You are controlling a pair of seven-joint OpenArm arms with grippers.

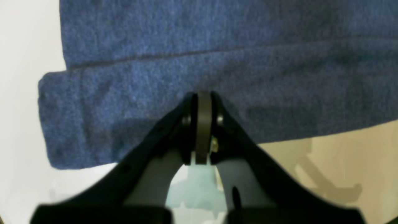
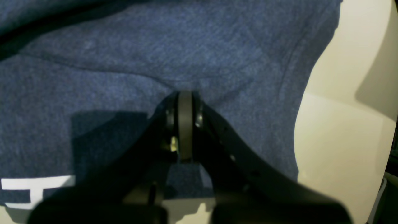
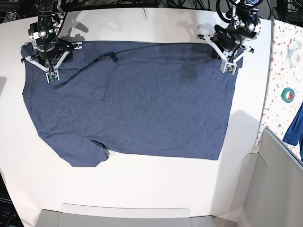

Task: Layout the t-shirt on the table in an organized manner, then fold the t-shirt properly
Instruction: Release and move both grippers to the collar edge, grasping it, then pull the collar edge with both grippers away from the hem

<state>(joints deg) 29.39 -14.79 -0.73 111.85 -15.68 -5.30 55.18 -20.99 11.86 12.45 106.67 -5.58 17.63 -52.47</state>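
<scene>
Both the left claw (image 3: 230, 67) and right claw (image 3: 52, 74), apparently pinching the t-shirt (image 3: 156, 109) shut, should draw its far edge evenly over the desk (image 3: 142, 184).

1 t-shirt (image 3: 142, 104), 1 table (image 3: 142, 184), 2 grippers.

Matt cloth on a smooth matt top

I see the t-shirt (image 3: 142, 104) as heathered knit cotton, the table (image 3: 142, 184) smooth white.
</scene>
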